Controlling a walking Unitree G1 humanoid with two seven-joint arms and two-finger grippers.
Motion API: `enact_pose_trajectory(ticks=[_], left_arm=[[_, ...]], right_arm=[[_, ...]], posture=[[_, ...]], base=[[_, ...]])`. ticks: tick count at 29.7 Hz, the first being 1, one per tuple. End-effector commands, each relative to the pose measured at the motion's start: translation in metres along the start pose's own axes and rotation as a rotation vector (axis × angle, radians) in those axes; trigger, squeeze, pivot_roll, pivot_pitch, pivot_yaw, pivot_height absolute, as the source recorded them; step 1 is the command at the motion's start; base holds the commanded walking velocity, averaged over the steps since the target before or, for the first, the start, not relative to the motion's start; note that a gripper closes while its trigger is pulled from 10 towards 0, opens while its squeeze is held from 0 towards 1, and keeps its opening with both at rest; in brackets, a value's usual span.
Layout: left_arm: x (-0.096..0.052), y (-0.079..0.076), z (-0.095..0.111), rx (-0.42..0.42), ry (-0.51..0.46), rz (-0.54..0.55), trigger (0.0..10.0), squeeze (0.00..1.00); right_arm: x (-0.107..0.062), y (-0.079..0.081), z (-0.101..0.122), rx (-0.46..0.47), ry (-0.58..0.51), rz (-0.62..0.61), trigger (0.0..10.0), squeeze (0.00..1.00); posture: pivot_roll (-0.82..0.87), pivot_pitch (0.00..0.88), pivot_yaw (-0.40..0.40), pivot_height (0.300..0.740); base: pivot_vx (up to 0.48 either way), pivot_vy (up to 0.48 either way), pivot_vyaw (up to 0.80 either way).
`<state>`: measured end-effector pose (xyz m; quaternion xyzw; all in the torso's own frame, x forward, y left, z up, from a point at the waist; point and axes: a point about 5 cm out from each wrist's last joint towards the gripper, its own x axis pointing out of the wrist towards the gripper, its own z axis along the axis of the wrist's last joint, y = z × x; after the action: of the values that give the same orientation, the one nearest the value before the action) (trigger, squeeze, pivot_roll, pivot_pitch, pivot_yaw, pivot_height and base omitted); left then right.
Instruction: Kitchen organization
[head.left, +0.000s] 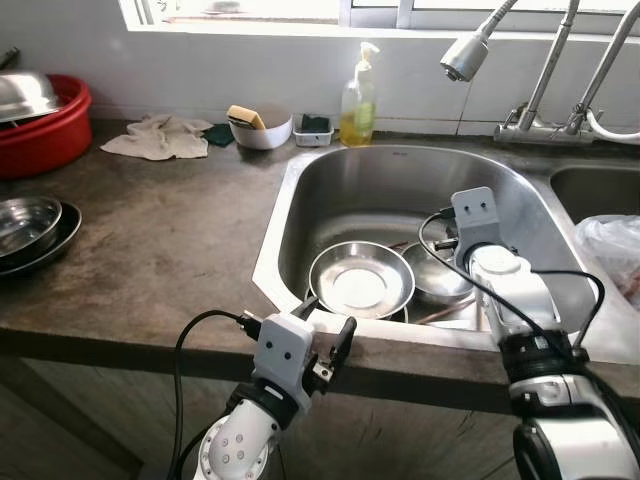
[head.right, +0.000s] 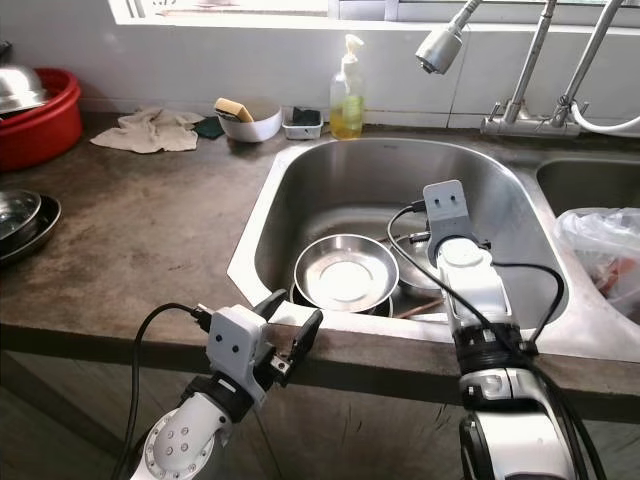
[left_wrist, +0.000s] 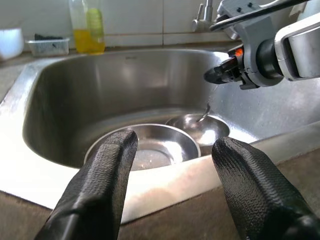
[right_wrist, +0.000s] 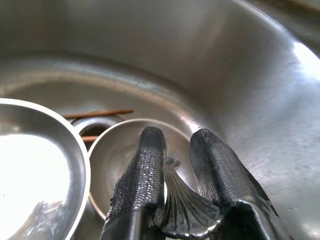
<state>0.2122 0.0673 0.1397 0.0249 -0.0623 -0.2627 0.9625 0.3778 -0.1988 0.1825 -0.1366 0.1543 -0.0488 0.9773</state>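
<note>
Spoon (right_wrist: 187, 210): its wide metal end sits clamped between the right gripper's two black fingers, over the small bowl.
Right gripper (right_wrist: 175, 150): down inside the sink, fingers closed almost together on the spoon, tips just above the small bowl.
Small bowl (head.left: 440, 275): steel, on the sink floor directly below the right gripper, touching the big bowl beside it.
Big bowl (head.left: 361, 279): shiny and shallow, on the sink floor ahead of the left gripper, beyond the rim.
Chopsticks (right_wrist: 97, 114): thin brown sticks on the sink floor between and partly under the bowls.
Left gripper (head.left: 327, 330): at the near rim of the sink, fingers spread wide apart, holding nothing.
Sink (head.left: 330, 190): steel basin set in a dark counter (head.left: 170, 240).
Writing: a small stamped mark on the sink's back wall, too small to read.
Soap bottle (head.left: 359, 100): yellow liquid, pump top, behind the sink; no label readable.
Tap head (head.left: 464, 55): hangs above the right gripper.
</note>
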Motion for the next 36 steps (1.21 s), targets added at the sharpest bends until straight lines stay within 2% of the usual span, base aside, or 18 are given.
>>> enact_pose_trajectory(ticks=[1,2,10,13,14,16,21,22,23,24,25,26,27,29,31,36], left_arm=[[-0.001,0.001,0.004,0.004,-0.006,0.017,10.0,0.00],[-0.001,0.001,0.004,0.005,-0.007,0.017,10.0,0.00],[0.002,0.001,0.004,0.004,-0.008,0.017,10.0,0.00],[0.003,0.001,0.004,0.004,-0.008,0.017,10.0,0.00],[0.004,0.002,0.004,0.004,-0.008,0.021,10.0,0.00],[0.004,0.005,0.004,0.007,-0.008,0.034,10.0,0.00],[0.004,0.006,0.003,0.009,-0.009,0.039,10.0,0.00],[0.006,0.007,0.004,0.014,-0.014,0.040,10.0,0.00],[0.006,0.007,0.004,0.014,-0.014,0.040,10.0,0.00],[0.007,0.008,0.005,0.018,-0.019,0.042,10.0,0.00],[0.007,0.008,0.005,0.018,-0.019,0.042,10.0,0.00],[0.010,0.010,0.007,0.021,-0.028,0.044,10.0,0.00],[0.010,0.010,0.007,0.021,-0.028,0.044,10.0,0.00],[0.013,0.012,0.009,0.022,-0.039,0.045,10.0,0.00],[0.014,0.013,0.009,0.020,-0.041,0.043,10.0,0.00],[0.015,0.013,0.009,0.016,-0.041,0.041,10.0,0.00]], right_arm=[[0.002,0.000,0.004,-0.017,-0.008,0.011,10.0,0.52],[0.002,0.000,0.003,-0.016,-0.005,0.018,10.0,1.00],[0.003,-0.001,0.009,-0.018,-0.038,0.014,10.0,1.00],[0.000,-0.002,0.017,-0.003,-0.092,0.015,10.0,1.00],[-0.007,-0.002,0.029,0.030,-0.191,0.010,10.0,0.00],[-0.023,-0.001,0.041,0.115,-0.319,0.003,10.0,0.00],[-0.032,-0.001,0.045,0.144,-0.383,0.000,10.0,0.00],[-0.047,0.001,0.043,0.154,-0.436,-0.004,10.0,0.00],[-0.047,0.001,0.043,0.154,-0.436,-0.004,10.0,0.00],[-0.060,0.003,0.040,0.170,-0.478,-0.004,10.0,0.00],[-0.060,0.003,0.040,0.170,-0.478,-0.004,10.0,0.00],[-0.074,0.005,0.037,0.190,-0.519,-0.001,10.0,0.00],[-0.074,0.005,0.037,0.190,-0.519,-0.001,10.0,0.00],[-0.092,0.010,0.031,0.215,-0.566,0.020,10.0,0.00],[-0.103,0.015,0.025,0.244,-0.580,0.038,10.0,0.00],[-0.111,0.023,0.017,0.289,-0.576,0.045,10.0,0.00]], posture=[[0.22,0.131,-0.035,0.740],[0.22,0.133,-0.038,0.740],[0.21,0.132,-0.035,0.740],[0.21,0.126,-0.036,0.740],[0.21,0.121,-0.036,0.740],[0.21,0.116,-0.035,0.740],[0.20,0.112,-0.033,0.740],[0.20,0.101,-0.033,0.740],[0.20,0.101,-0.033,0.740],[0.20,0.098,-0.030,0.740],[0.20,0.098,-0.030,0.740],[0.19,0.091,-0.025,0.740],[0.19,0.091,-0.025,0.740],[0.18,0.085,-0.018,0.740],[0.18,0.081,-0.015,0.740],[0.18,0.077,-0.011,0.740]], base=[[0.000,0.000,0.00],[0.000,0.000,0.00],[0.000,0.000,0.00],[0.000,0.000,0.00],[0.000,0.000,0.00],[0.000,0.000,0.00],[0.000,0.000,0.00],[0.000,0.000,0.00],[0.000,0.000,0.00],[0.000,0.000,0.00],[0.000,0.000,0.00],[0.000,0.000,0.00],[0.000,0.000,0.00],[0.000,0.000,0.00],[0.000,0.000,0.00],[0.000,0.000,0.00]])
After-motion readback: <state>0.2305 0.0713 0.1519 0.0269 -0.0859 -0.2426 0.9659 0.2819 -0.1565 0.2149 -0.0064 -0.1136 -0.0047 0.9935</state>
